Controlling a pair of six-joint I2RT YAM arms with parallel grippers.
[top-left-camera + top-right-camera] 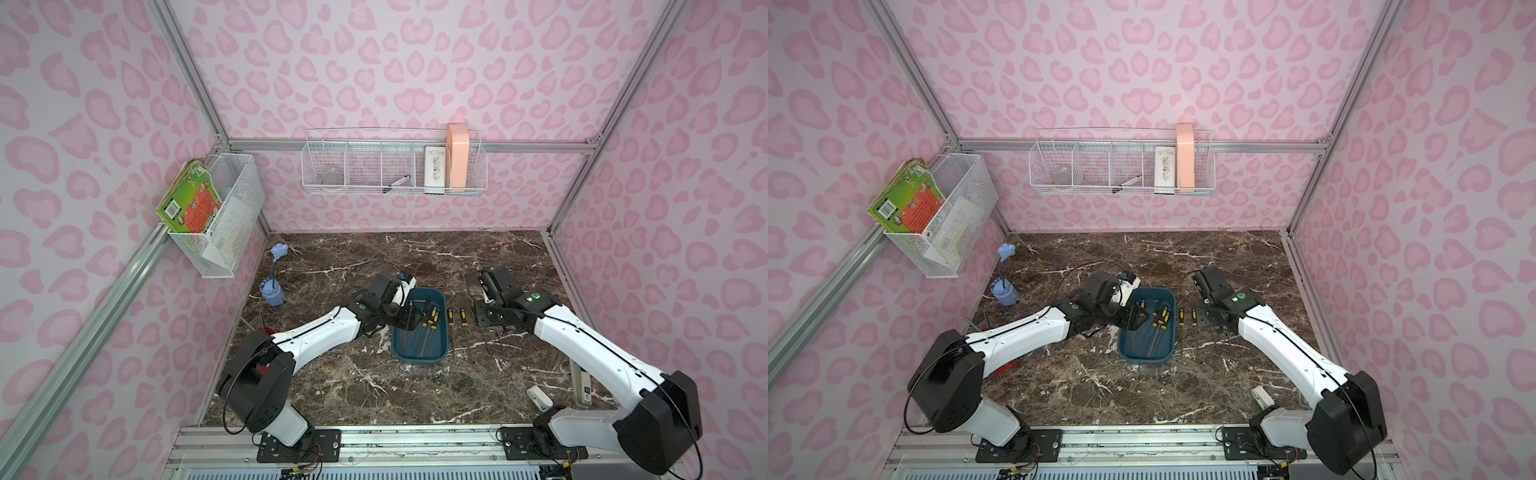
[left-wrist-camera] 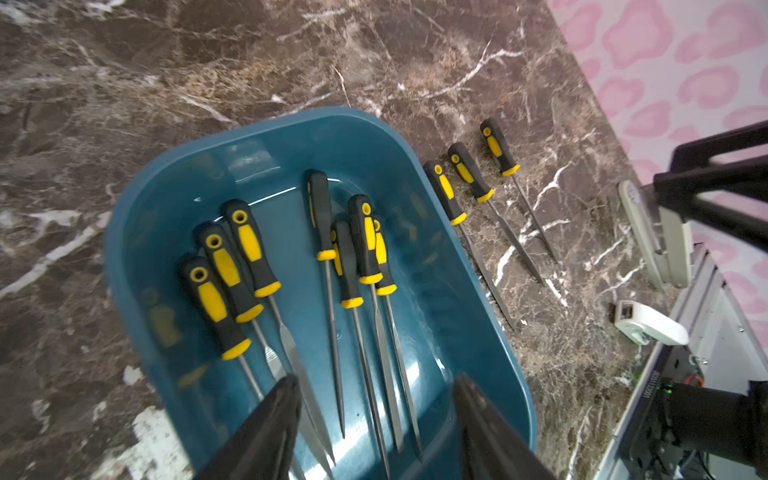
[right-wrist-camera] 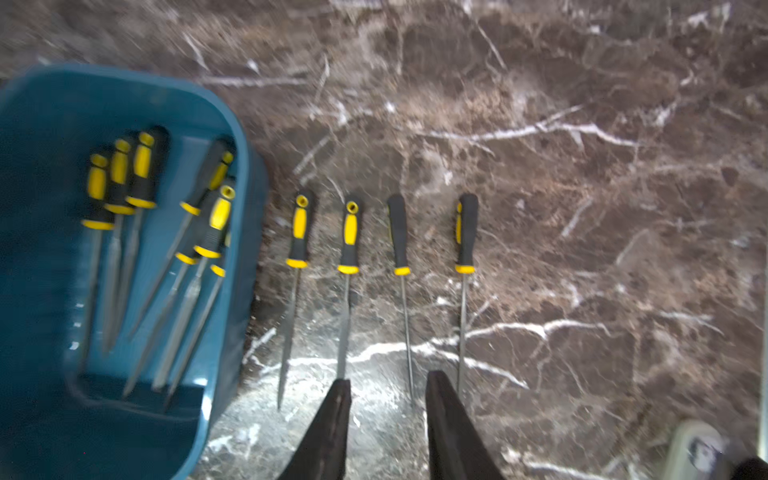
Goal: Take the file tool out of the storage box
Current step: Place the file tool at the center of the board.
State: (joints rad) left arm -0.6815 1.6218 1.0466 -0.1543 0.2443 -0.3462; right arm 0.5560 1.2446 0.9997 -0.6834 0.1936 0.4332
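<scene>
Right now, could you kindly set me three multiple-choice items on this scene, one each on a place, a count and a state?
1. Where do the files that are outside the storage box lie?
A. In a wire basket on the wall
B. On the table, beside the box
C. In the red pot

2. How many files lie outside the box?
A. One
B. Four
C. Nine

3. How does the left pincer stand?
A. Open, above the box
B. Shut on a file
C. Shut on the box's rim

Answers:
1 B: the right wrist view shows them in a row on the marble next to the box.
2 B: four black and yellow handles lie side by side there.
3 A: the left wrist view shows its fingers apart over the box.
</scene>
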